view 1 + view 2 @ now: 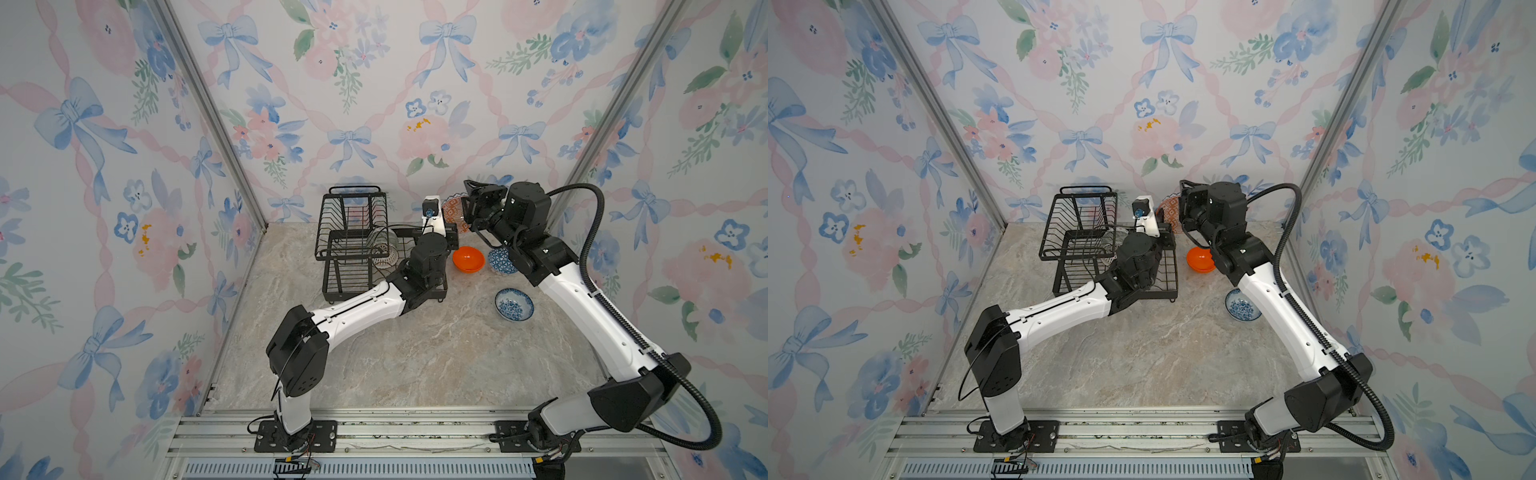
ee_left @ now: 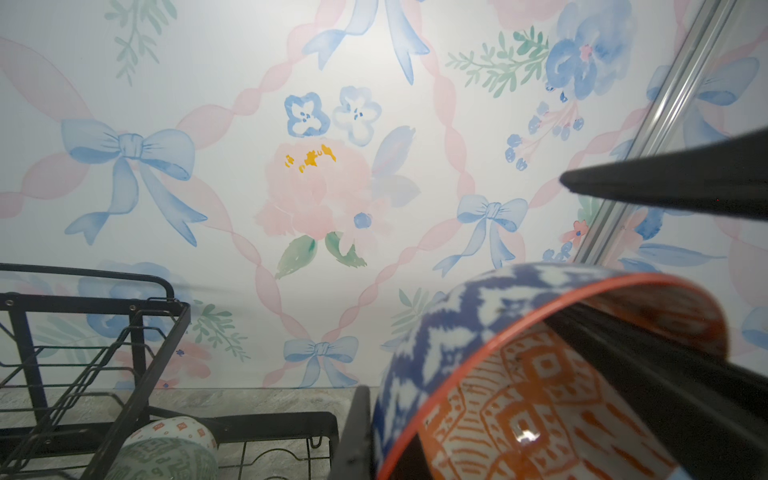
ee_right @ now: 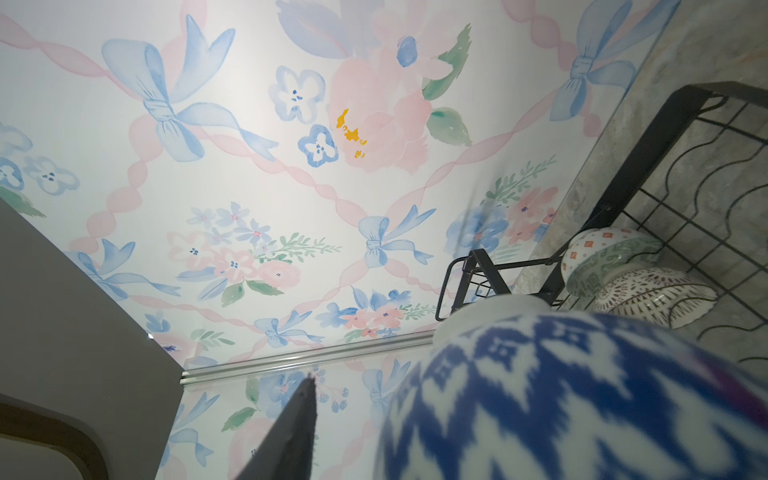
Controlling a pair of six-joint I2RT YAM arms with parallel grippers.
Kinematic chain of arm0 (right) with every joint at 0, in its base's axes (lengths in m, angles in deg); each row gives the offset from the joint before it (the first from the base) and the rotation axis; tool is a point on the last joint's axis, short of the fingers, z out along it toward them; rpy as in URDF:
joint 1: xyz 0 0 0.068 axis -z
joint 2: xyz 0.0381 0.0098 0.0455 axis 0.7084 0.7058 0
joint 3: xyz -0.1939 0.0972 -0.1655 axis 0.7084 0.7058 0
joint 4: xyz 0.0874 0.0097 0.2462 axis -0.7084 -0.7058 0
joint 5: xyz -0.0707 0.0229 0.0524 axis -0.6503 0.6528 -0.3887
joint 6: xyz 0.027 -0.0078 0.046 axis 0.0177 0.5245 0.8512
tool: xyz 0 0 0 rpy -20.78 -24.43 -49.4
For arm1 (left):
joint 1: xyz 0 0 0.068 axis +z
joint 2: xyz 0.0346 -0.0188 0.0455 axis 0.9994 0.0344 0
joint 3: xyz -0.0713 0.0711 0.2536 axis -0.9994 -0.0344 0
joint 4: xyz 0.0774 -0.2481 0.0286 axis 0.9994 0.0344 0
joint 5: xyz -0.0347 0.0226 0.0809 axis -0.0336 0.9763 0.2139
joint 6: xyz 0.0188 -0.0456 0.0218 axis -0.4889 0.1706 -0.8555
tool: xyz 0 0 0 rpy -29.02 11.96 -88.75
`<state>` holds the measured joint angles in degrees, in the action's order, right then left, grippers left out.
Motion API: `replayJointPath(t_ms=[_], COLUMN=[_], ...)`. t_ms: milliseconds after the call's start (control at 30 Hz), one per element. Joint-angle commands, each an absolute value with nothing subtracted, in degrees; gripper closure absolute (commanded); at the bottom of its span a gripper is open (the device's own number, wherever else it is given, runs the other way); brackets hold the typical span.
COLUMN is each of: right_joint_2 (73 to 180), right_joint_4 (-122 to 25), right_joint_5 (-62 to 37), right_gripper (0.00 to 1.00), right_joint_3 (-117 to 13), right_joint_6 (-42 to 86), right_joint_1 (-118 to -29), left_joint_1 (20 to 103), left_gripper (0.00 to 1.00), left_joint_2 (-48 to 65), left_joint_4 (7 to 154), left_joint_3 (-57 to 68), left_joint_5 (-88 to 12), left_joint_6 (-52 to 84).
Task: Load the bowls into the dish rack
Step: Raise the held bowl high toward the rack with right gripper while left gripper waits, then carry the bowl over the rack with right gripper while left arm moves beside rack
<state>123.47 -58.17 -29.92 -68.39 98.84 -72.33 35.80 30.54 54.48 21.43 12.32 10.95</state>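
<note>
The orange-and-white patterned bowl [image 1: 453,212] [image 1: 1169,210] hangs tilted in the air right of the dish rack [image 1: 353,195], and my left gripper [image 1: 454,227] [image 2: 382,440] is shut on its rim. My right gripper [image 1: 466,203] [image 3: 415,415] straddles the same bowl [image 3: 561,395], open, with a gap showing beside one finger [image 3: 297,424]. A grey-green patterned bowl [image 3: 606,262] and a white lattice bowl [image 3: 652,295] lie in the rack's lower tray. On the table rest the plain orange bowl [image 1: 468,258], the blue geometric bowl [image 1: 500,262] and the blue-and-white floral bowl [image 1: 514,304].
The floral back wall stands just behind the rack and the held bowl. Aluminium posts [image 1: 216,120] run up both back corners. Marble tabletop [image 1: 395,353] stretches toward the front rail, where both arm bases are bolted.
</note>
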Motion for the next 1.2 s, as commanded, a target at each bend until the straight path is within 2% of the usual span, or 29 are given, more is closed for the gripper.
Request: replayJointPath(t_ms=[0,100,400,467,533,667,833,1000,1167], right_joint_2=[122.11,122.22,121.7,121.54,121.34,120.94,120.81,120.38,118.85], right_joint_4=[-57.22,-57.3,-57.3,-56.58,-55.5,-54.37,-53.44,-54.28,-53.39], right_joint_5=[-31.62,-30.95,-31.07,-30.86,-30.78,-30.52,-29.98,-28.61,-27.96], right_gripper=[0.67,0.72,0.97,0.99,1.0,1.0,1.0,1.0,1.0], right_joint_3=[-67.66,-67.32,-66.17,-65.7,-64.97,-63.98,-63.31,-63.49,-59.55], right_joint_6=[99.25,99.76,100.14,100.3,100.53,100.58,99.88,95.51,93.79], right_joint_1=[-72.51,-72.6,-72.63,-72.64,-72.62,-72.52,-71.97,-70.61,-68.94], left_joint_1=[35.29,35.04,34.85,34.53,34.42,34.18,33.7,32.69,32.13], left_gripper=[1.0,1.0,1.0,0.98,0.89,0.86,0.54,0.32,0.02], left_joint_2=[27.49,27.45,27.31,27.19,27.02,26.23,25.3,22.11,17.72], left_joint_4=[49.62,49.04,49.01,49.14,49.13,49.14,49.8,52.05,61.97], left_joint_3=[20.86,20.87,20.96,20.96,20.78,19.61,18.4,15.43,12.4], left_joint_5=[13.47,13.67,14.81,15.43,16.12,16.42,18.86,20.87,19.89], left_joint_6=[9.5,8.68,6.76,5.46,4.8,5.12,5.04,5.98,11.68])
